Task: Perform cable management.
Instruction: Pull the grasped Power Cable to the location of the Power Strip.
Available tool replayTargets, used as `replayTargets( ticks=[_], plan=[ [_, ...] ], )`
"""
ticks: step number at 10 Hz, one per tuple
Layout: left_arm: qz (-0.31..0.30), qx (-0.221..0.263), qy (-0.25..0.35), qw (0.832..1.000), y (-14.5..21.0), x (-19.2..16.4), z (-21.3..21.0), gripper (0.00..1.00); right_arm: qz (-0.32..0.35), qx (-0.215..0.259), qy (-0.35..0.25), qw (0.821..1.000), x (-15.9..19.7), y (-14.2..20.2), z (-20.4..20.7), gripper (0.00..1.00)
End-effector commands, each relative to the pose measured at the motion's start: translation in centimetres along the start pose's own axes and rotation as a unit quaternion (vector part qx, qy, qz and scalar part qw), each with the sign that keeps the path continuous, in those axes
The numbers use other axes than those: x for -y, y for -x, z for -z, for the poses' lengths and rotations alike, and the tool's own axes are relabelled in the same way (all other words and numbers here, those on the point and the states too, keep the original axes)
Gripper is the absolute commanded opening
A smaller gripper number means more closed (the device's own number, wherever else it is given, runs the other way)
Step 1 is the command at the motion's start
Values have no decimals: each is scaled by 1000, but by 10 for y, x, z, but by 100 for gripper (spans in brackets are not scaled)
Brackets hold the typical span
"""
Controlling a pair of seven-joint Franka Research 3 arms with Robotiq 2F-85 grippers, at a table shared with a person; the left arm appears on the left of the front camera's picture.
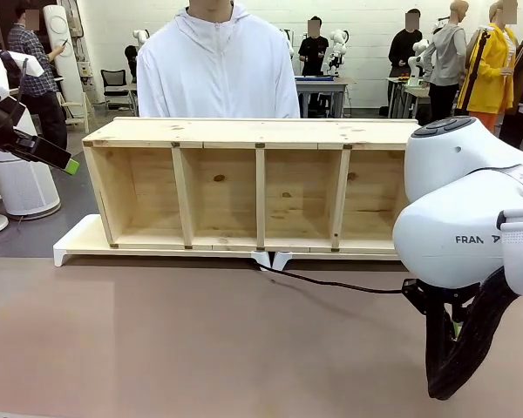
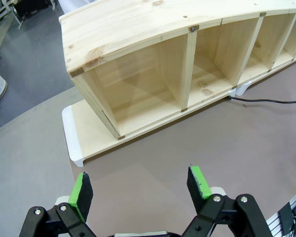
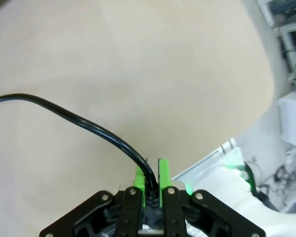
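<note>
Closest to your front camera: right arm (image 1: 471, 226), its white joint bulking over the lower right corner, with black hose hanging below it.

Right wrist view: your right gripper (image 3: 151, 170) is clamped on the cable (image 3: 79, 121). Both green pads (image 3: 163, 173) are pinched tight against the cord, which rises out between them and curves off to the picture's left edge. It hangs above the tan table (image 1: 157, 348) there.

Front view: the cord comes out from under the white base (image 1: 74, 242), at the gap near the base's middle. From there it hangs over the tabletop, running right toward your right wrist.

Left gripper (image 2: 138, 178): jaws spread wide, nothing between them. It hangs in the air off the left end of the wooden shelf (image 1: 218, 132), well apart from the cord.

The shelf is an open-fronted box of pale wood with four compartments. It stands on the white base at the far side of the table.

Person (image 1: 218, 70) in a white zip hoodie stands directly behind the shelf, hands hidden by it.
</note>
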State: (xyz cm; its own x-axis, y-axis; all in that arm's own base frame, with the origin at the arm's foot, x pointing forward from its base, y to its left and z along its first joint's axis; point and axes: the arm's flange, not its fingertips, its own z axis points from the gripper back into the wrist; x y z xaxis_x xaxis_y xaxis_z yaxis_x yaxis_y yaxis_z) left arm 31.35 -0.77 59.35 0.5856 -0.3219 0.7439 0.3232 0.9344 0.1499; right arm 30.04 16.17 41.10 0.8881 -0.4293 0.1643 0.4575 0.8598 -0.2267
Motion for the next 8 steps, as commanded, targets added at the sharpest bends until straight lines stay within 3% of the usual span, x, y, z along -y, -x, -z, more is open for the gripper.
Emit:
replayTargets(
  ticks=[1, 5, 8],
  plan=[
    [-4, 4, -2, 1000, -1, -1, 2, 100, -12, -12, -2, 1000, 11, -18, 9, 13],
    [-4, 4, -2, 1000, -1, -1, 2, 100, -167, -41, -11, 985, 70, -93, 11, 13],
    [-4, 4, -2, 1000, -1, -1, 2, 100, -175, -21, -20, 984, 67, -134, -8, 13]
  ],
)
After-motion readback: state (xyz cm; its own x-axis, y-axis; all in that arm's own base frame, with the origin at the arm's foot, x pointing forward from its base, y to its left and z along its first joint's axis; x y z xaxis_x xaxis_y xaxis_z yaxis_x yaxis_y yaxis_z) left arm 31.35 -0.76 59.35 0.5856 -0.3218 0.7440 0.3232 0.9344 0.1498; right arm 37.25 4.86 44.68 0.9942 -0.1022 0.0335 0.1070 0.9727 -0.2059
